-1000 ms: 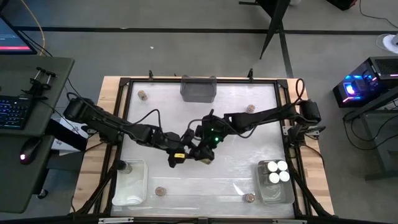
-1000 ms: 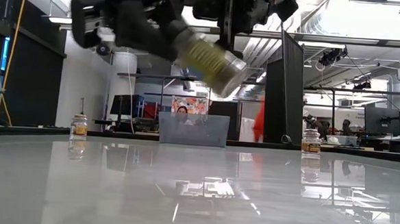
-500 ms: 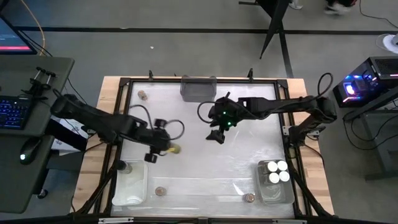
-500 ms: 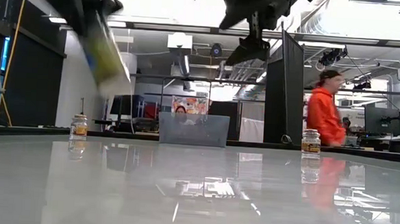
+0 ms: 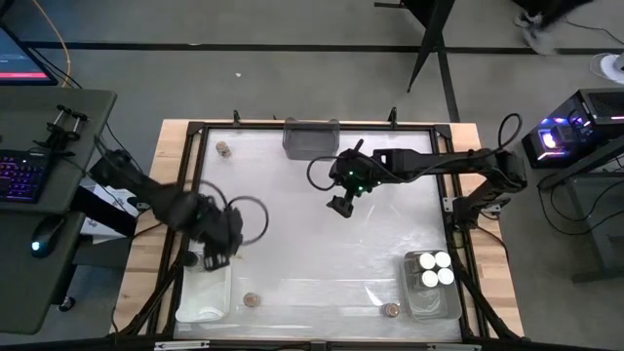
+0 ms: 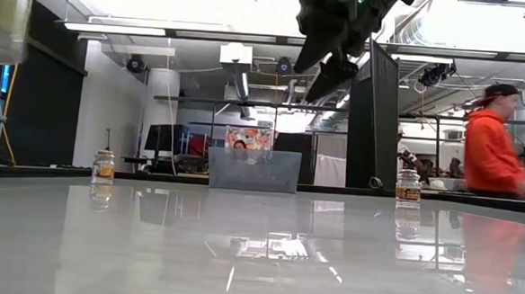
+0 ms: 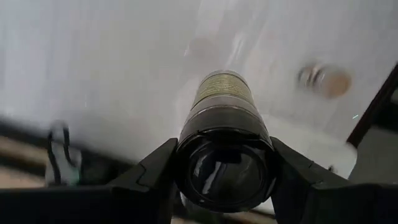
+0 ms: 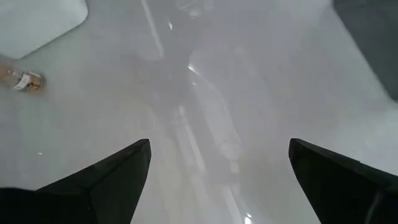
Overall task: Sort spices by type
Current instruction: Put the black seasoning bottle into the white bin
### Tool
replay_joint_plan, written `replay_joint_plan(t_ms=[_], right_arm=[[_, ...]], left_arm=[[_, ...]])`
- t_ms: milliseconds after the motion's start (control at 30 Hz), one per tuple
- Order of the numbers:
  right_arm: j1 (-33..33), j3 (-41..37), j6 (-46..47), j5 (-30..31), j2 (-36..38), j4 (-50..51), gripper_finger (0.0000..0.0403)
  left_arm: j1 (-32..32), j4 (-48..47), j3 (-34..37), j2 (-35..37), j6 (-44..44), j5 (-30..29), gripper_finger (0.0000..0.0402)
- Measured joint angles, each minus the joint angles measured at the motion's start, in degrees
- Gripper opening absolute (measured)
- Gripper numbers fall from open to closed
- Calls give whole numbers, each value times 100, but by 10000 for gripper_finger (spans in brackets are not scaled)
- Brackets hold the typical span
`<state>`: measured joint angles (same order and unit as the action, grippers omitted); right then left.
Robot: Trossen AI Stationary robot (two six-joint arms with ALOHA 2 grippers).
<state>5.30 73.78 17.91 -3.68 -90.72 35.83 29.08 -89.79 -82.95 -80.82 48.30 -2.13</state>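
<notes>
Jar (image 7: 224, 134) sits clamped between your left fingers (image 7: 155, 177), its long axis running straight out ahead of them, over the clear bin (image 5: 200, 310) at the desk's (image 5: 322, 244) corner. Your right fingers (image 8: 109, 174) hang splayed and empty, mid-desk, well apart.

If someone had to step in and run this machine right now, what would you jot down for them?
Left gripper: shut on a dark-lidded spice jar, over the clear bin at the table's front left.
Right gripper: open, empty, raised over mid-table.
Done: four white-lidded jars sit in the front-right bin; one jar stands by the left bin's rim.
Left: four cork-topped jars loose: back left, back right, front left, front right. The grey bin at the back shows no jars.
</notes>
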Motion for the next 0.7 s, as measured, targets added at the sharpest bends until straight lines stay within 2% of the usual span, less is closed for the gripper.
replay_joint_plan(t_ms=[333,533,700], right_arm=[[-4,0,0,116,-1,82,378],[-2,0,149,327,-4,31,378],[-4,0,309,327,-4,-6,378]], left_arm=[[1317,17,175,-41,1862,19,166],[1523,399,1087,-51,1917,354,166],[1515,944,1666,-46,1732,312,166]])
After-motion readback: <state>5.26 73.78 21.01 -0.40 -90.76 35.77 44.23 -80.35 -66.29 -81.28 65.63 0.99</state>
